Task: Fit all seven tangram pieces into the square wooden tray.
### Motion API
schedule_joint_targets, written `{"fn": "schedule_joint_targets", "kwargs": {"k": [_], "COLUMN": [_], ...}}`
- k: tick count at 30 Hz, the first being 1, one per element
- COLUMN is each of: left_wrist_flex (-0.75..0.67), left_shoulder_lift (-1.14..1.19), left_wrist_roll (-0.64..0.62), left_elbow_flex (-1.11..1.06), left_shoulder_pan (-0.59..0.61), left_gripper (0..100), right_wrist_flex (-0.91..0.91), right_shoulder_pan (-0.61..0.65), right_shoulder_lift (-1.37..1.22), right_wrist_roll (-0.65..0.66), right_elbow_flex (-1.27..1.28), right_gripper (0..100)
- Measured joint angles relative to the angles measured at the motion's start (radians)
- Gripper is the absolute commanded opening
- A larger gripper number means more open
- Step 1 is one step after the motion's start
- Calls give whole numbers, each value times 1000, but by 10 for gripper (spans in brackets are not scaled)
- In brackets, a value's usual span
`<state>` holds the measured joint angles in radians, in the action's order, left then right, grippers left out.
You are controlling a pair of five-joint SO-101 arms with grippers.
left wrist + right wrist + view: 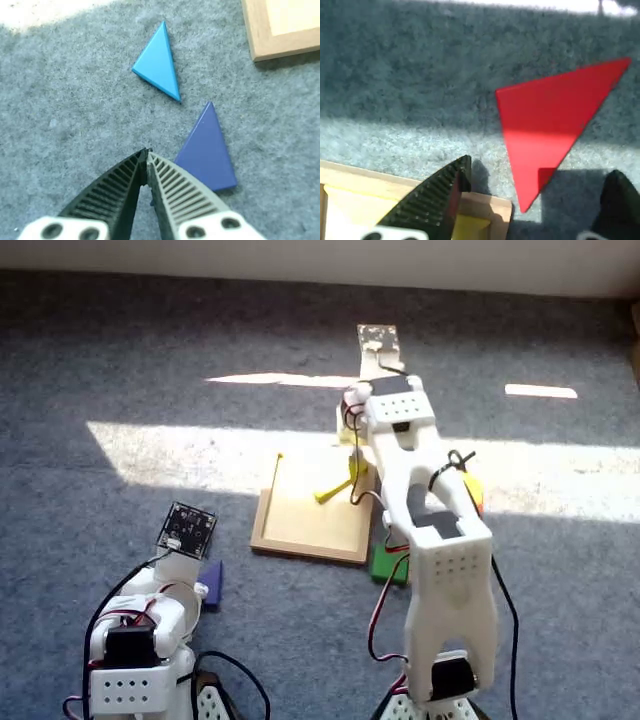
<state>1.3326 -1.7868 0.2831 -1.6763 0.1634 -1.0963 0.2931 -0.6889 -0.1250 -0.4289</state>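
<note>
Grey carpet [100, 370], partly sunlit, serves as the work surface. At left, the left gripper [147, 154] hangs empty with its fingers pressed together, just beside the dark blue triangle [207, 150]. The light blue triangle [157, 62] lies farther on; both are outside the wooden tray [305, 548]. A yellow piece [470, 226] appears to lie inside the tray. At right, the right gripper [540, 170] is spread wide over the red triangle [545, 120], just beyond the tray rim. Judged step: grasping the red triangle. Next move: lower, straddle an edge, close.
</note>
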Motion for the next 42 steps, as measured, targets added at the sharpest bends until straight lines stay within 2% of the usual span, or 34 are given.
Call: {"fn": "schedule_joint_targets", "kwargs": {"k": [10, 20, 27, 31, 42], "left_wrist_flex": [0, 0, 0, 0, 0], "left_shoulder_lift": [0, 0, 0, 0, 0], "left_wrist_roll": [0, 0, 0, 0, 0], "left_elbow_flex": [0, 0, 0, 0, 0], "left_shoulder_pan": [0, 0, 0, 0, 0], "left_gripper": [7, 7, 7, 7, 7], "right_wrist_flex": [29, 21, -149, -236, -242], "right_shoulder_pan": [-5, -38, -44, -49, -52], "right_shoulder_lift": [-201, -417, -471, -471, -473], "right_wrist_roll": [-132, -138, -141, -141, -141], "right_elbow_flex": [-242, -574, -723, -761, -764], "right_gripper": [465, 464, 464, 464, 464]}}
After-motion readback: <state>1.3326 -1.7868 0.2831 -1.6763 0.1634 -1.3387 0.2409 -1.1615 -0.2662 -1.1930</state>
